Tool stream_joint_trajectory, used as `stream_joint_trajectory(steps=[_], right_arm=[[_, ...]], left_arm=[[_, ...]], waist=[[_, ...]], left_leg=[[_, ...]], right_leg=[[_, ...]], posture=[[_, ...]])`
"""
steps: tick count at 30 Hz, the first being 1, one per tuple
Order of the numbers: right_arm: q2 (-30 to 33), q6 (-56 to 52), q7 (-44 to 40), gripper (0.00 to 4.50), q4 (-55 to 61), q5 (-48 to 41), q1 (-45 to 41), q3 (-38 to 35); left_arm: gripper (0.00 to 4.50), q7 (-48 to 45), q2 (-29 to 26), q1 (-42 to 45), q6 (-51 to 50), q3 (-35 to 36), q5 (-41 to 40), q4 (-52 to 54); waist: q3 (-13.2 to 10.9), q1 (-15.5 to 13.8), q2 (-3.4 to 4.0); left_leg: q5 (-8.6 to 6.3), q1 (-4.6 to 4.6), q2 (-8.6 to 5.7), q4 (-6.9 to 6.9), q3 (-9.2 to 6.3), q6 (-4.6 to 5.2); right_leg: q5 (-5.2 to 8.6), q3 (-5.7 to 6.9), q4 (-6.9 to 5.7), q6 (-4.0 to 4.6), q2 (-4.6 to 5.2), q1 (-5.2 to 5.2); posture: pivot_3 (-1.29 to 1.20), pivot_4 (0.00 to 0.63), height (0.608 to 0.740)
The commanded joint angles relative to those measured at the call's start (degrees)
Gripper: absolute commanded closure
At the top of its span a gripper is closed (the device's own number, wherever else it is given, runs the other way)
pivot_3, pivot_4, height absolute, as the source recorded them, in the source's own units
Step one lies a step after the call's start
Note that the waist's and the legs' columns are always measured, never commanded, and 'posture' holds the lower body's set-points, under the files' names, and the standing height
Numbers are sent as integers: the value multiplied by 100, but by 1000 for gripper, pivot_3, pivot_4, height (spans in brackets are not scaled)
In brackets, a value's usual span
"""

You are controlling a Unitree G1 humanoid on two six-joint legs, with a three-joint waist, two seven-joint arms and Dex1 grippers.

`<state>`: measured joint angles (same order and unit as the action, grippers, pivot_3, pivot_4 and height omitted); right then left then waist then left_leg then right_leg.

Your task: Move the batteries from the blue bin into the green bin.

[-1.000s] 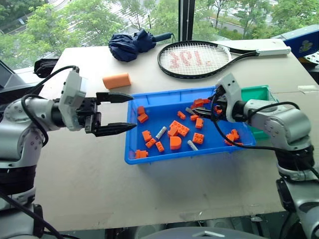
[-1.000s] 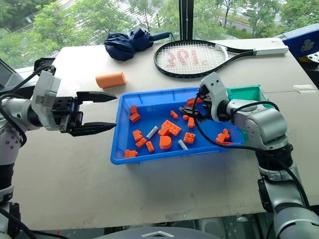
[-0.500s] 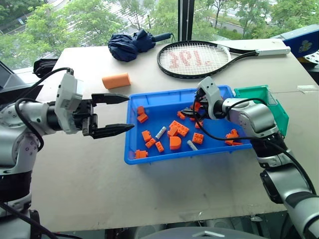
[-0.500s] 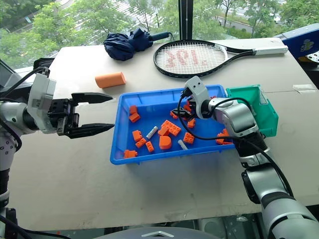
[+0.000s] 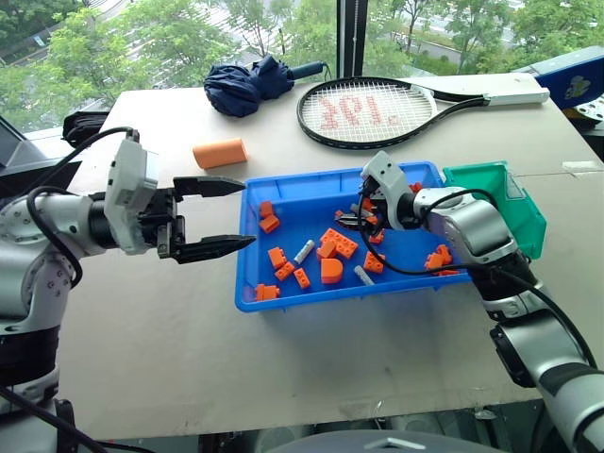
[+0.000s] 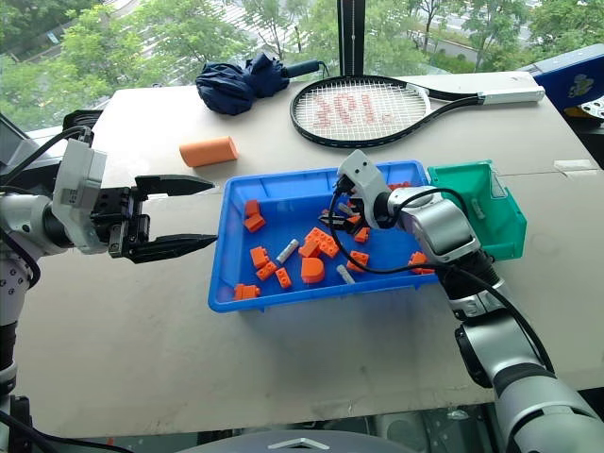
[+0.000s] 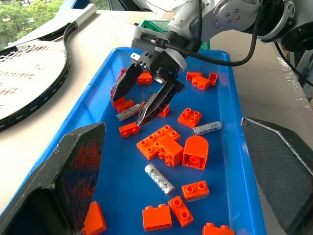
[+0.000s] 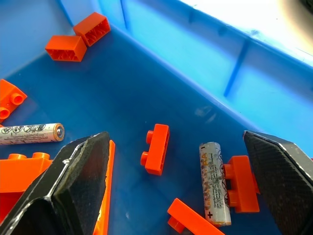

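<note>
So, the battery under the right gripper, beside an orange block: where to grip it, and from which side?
Take the battery mid-length, across its round body, from above: it lies flat on the blue bin floor. An orange block rests against one long side, so one finger of the open right gripper will probably nudge it.

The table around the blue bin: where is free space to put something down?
Free: the table in front of the blue bin, and the stretch between it and the orange cylinder. Crowded: behind it, the racket and umbrella; the green bin touches its right end.
</note>
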<state>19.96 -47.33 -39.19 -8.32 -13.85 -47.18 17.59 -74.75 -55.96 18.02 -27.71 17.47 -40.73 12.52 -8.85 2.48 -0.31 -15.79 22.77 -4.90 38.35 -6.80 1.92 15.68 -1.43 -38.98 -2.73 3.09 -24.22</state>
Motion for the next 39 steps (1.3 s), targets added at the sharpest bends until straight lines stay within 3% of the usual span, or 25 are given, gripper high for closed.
stream_joint_trajectory(steps=[1, 8, 11, 20, 23, 38, 39], right_arm=[[-25, 54, -127, 128, -10, 69, -99, -12], [14, -45, -318, 128, -182, 212, -139, 58], [5, -1, -372, 829, -256, 292, -179, 59], [-34, 23, -463, 829, -406, 467, -285, 68], [-49, 12, -467, 1655, -500, 526, -335, 69], [-117, 26, -522, 1655, -885, 866, -642, 202], [-108, 19, -557, 1920, -894, 885, -649, 228]], left_arm=[[0, 3, -81, 77, 25, 150, -95, 109], [0, 8, -92, 60, 10, 173, -105, 124], [0, 11, -91, 68, 6, 167, -101, 120], [0, -2, -102, 68, 3, 179, -100, 117], [0, -1, -99, 75, 15, 172, -87, 106], [0, 38, -75, 72, 24, 167, -82, 130], [0, 43, -74, 69, 24, 166, -81, 135]], waist=[[0, 0, 0], [0, 0, 0], [0, 0, 0], [0, 0, 0], [0, 0, 0], [0, 3, 0], [0, 3, 0]], left_leg=[[0, 0, 0, 0, 0, 0], [0, 0, 0, 0, 0, 0], [0, 0, 0, 0, 0, 0], [0, 0, 0, 0, 0, -1], [0, 0, 0, 0, 0, -1], [1, 1, 0, -1, 0, -1], [1, 0, 0, -1, 0, -1]], right_leg=[[0, 0, 0, 0, 0, 0], [0, 0, 0, 0, 0, 0], [0, 0, 0, 0, 0, 0], [0, 0, -1, 0, 0, -1], [0, -1, -1, 0, 0, -1], [0, -1, -1, 0, 0, -2], [0, -1, -1, 0, 0, -2]], posture=[[0, 150, 740], [0, 150, 740], [0, 150, 740], [0, 150, 740], [0, 150, 740], [0, 150, 740], [0, 150, 740]])
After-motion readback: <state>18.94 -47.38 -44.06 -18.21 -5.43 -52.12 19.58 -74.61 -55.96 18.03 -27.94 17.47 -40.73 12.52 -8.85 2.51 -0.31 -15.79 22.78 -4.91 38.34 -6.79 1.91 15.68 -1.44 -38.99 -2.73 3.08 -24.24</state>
